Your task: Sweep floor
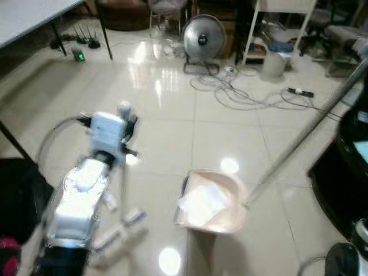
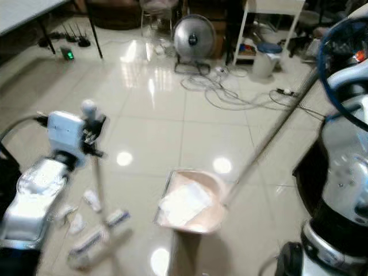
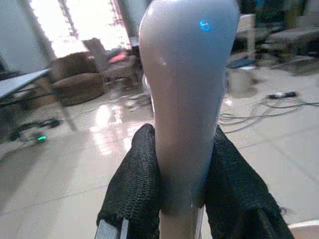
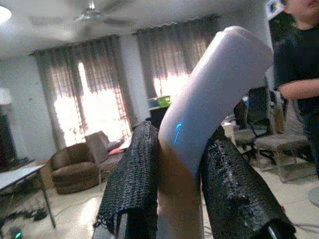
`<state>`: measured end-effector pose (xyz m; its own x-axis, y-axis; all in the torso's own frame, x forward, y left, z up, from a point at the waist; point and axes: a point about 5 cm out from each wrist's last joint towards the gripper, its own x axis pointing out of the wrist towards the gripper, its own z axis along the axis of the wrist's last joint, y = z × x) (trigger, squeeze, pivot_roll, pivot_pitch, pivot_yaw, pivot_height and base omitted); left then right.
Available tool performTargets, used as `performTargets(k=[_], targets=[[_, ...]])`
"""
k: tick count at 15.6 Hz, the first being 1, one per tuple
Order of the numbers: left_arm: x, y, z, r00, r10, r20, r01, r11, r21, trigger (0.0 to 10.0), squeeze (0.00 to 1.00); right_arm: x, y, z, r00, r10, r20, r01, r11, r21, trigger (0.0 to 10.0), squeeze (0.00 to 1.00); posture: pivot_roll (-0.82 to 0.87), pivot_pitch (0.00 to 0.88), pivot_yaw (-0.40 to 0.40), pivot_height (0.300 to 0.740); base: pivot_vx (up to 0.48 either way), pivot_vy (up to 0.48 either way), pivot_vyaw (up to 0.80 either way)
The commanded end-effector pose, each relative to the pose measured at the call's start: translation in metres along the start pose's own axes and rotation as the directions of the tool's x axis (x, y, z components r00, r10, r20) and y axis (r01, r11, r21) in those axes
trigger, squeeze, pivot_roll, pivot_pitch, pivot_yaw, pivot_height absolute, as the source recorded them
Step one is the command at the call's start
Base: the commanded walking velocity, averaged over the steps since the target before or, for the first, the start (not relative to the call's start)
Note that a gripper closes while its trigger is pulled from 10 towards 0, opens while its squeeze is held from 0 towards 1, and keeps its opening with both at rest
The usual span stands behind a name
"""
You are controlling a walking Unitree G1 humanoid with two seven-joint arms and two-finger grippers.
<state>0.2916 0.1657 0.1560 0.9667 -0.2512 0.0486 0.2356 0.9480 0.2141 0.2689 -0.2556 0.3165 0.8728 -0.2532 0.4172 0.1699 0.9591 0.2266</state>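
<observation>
Floor of glossy cream tiles (image 1: 172, 132) fills the head views, both blurred. Near the middle lies a pale pink plastic dustpan (image 1: 210, 202) holding a heap of white crumpled paper (image 1: 201, 202); its long grey handle pole (image 1: 305, 135) slants up toward the robot's right. The right eye view adds the robot's silver right arm (image 2: 345, 172) at the frame edge, which the left eye view barely catches. On the robot's left, the silver left arm (image 1: 80, 195) reaches forward, and below its wrist a thin broom shaft (image 2: 96, 175) runs down to a blurred pale broom head (image 2: 95, 236) on the tiles, just beside a few small white scraps (image 2: 86, 207). The left wrist view shows what the head views cannot: the left gripper (image 3: 182, 174) has its two black fabric-covered fingers (image 3: 134, 184) closed tight on a smooth grey rounded broom handle top (image 3: 187, 74). The right wrist view likewise shows the right gripper (image 4: 177, 184) clamped on a grey rounded dustpan handle end (image 4: 219, 94), tilted, with a person in a dark shirt (image 4: 296, 64) standing behind and a brown armchair (image 4: 75, 169) by curtained windows. Further back on the floor stand a round silver floor fan (image 1: 203, 38), a tangle of grey cables (image 1: 241, 92) and a black power strip (image 1: 301, 92). A white table (image 1: 29, 17) occupies the robot's far left.
</observation>
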Motion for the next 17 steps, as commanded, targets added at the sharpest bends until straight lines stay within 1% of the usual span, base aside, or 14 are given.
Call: performTargets(k=[1,3,4,5,7,9,15,17], targets=[[0.000,0.007,0.011,0.999,0.018,0.044,-0.019,1.000,0.024,10.0,0.00,0.001,0.005,0.012,0.998,0.024,0.060,-0.024,1.000,-0.003,10.0,0.00,-0.01,0.027,-0.021,0.740,0.428,0.000,0.00],[0.002,0.007,0.012,0.999,0.015,0.047,-0.016,0.999,0.027,10.0,0.00,0.002,0.007,0.012,0.998,0.026,0.062,-0.026,1.000,-0.002,10.0,0.00,0.00,0.026,-0.019,0.740,0.429,0.000,0.00],[0.003,0.008,0.012,0.999,0.021,0.046,-0.021,1.000,0.013,10.0,0.00,0.002,0.007,0.011,0.998,0.026,0.065,-0.026,1.000,0.000,10.0,0.00,0.01,0.025,-0.016,0.740,0.341,0.000,0.00],[0.003,0.008,0.011,0.999,0.024,0.034,-0.024,1.000,-0.002,10.0,0.00,0.002,0.007,0.011,0.997,0.025,0.067,-0.025,1.000,0.001,10.0,0.00,0.01,0.024,-0.013,0.740,0.000,0.000,0.00],[0.002,0.008,0.010,1.000,0.020,0.022,-0.020,1.000,0.008,10.0,0.00,0.001,0.006,0.011,0.997,0.021,0.069,-0.021,1.000,0.001,10.0,0.00,0.01,0.024,-0.011,0.740,0.000,0.000,0.00],[0.001,0.010,0.008,0.999,0.037,0.014,-0.037,0.999,0.007,10.0,0.00,0.001,0.005,0.009,0.998,0.016,0.067,-0.016,1.000,-0.002,10.0,0.00,0.01,0.026,-0.009,0.740,0.000,0.000,0.00],[0.000,0.013,0.006,0.999,0.039,0.002,-0.039,0.999,0.009,10.0,0.00,0.003,0.008,0.002,0.998,0.027,0.061,-0.026,1.000,-0.010,10.0,0.00,0.02,0.036,0.003,0.740,0.000,0.000,0.00],[-0.002,0.012,0.003,0.999,0.037,-0.006,-0.037,0.999,0.003,10.0,0.00,0.006,0.011,-0.003,0.997,0.048,0.060,-0.046,0.998,-0.038,10.0,0.00,0.02,0.045,0.004,0.740,0.000,0.000,0.00]])
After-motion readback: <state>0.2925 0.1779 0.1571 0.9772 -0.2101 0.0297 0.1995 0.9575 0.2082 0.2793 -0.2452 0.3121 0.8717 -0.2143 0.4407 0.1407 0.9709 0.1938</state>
